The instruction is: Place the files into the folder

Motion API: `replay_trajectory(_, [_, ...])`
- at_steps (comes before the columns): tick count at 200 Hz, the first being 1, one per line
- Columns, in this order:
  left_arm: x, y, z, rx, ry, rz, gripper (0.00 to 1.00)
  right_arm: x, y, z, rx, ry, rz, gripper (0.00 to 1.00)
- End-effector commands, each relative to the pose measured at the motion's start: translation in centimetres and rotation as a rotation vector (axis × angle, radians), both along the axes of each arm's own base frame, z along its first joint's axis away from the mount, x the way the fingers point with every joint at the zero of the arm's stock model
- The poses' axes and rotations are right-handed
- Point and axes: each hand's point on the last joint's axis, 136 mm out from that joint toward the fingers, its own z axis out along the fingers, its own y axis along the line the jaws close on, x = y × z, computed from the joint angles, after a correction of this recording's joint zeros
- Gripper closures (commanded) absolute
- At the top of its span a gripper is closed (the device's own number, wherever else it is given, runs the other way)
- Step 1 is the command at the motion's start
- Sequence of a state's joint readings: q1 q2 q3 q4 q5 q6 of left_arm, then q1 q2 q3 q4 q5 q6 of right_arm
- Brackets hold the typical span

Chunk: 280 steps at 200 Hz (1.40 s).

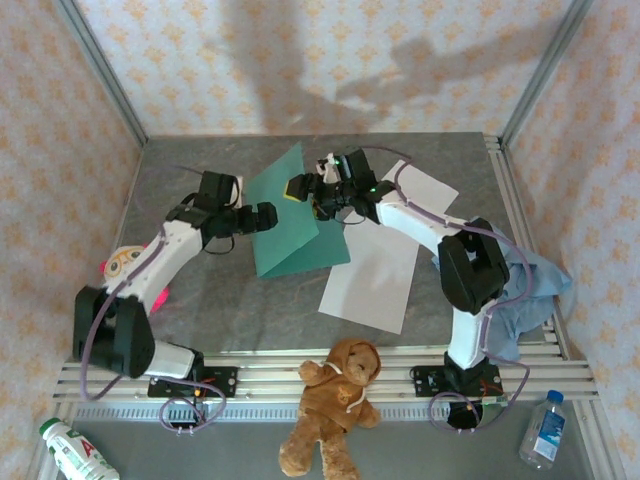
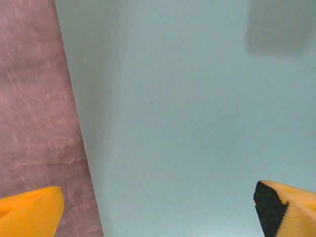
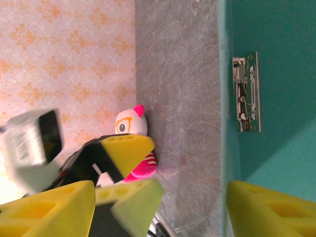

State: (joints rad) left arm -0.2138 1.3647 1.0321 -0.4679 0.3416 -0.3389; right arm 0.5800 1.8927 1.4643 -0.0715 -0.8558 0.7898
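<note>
Teal folder [image 1: 295, 235] lies partly open mid-table. Left gripper [image 2: 158, 205] above it gapes wide; right gripper [image 3: 160, 207] is parted too.

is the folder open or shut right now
Open: the folder shows two teal panels meeting at a crease, and the right wrist view shows its inner face with the metal clip.

Top view high, looking down, wrist views close, sharing folder [image 1: 285, 220]

A brown teddy bear [image 1: 335, 405] lies at the near edge, centre; a light blue cloth [image 1: 530, 290] bunches at right; a clear bottle [image 1: 543, 430] near right; a white bottle [image 1: 75, 450] near left; a white-and-pink plush toy [image 1: 125, 265] at left.
</note>
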Motion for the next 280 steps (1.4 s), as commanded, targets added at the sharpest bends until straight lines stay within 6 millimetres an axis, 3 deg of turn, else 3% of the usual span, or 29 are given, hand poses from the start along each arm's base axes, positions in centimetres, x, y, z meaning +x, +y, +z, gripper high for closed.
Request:
replay_trajectory(1, [-2.0, -0.6, 0.6, 0.128, -0.12, -0.077, 0.0, 0.1, -0.1, 2.3, 0.013, -0.033, -0.03, 0.29])
replay_trajectory(27, [-4.6, -3.6, 2.2, 0.203, -0.292, -0.185, 0.0, 0.2, -0.3, 2.4, 0.019, -0.009, -0.065, 0.29])
replay_trajectory(63, [-6.1, -6.2, 2.3, 0.258, -0.388, -0.237, 0.01, 0.3, -0.3, 3.3, 0.052, 0.003, -0.093, 0.28])
replay_trajectory(119, [-4.9, -9.7, 1.4, 0.331, -0.393, -0.296, 0.02, 0.3, 0.4, 3.9, 0.046, 0.041, -0.12, 0.24])
replay_trajectory(153, [-3.4, -9.4, 2.2, 0.416, -0.442, -0.203, 0.03, 0.4, 0.6, 4.2, 0.059, 0.061, -0.142, 0.23])
replay_trajectory(195, [-2.6, -7.5, 2.7, 0.496, -0.481, -0.076, 0.13, 0.1, 1.2, 4.9, 0.069, 0.061, -0.134, 0.21])
replay_trajectory(243, [-2.8, -8.1, 1.8, 0.515, -0.514, -0.147, 0.26, 0.3, 1.7, 5.3, 0.078, 0.066, -0.133, 0.21])
replay_trajectory(280, [-2.2, -8.8, 1.5, 0.561, -0.517, -0.198, 0.28, 0.4, 2.2, 5.4, 0.084, 0.071, -0.125, 0.21])
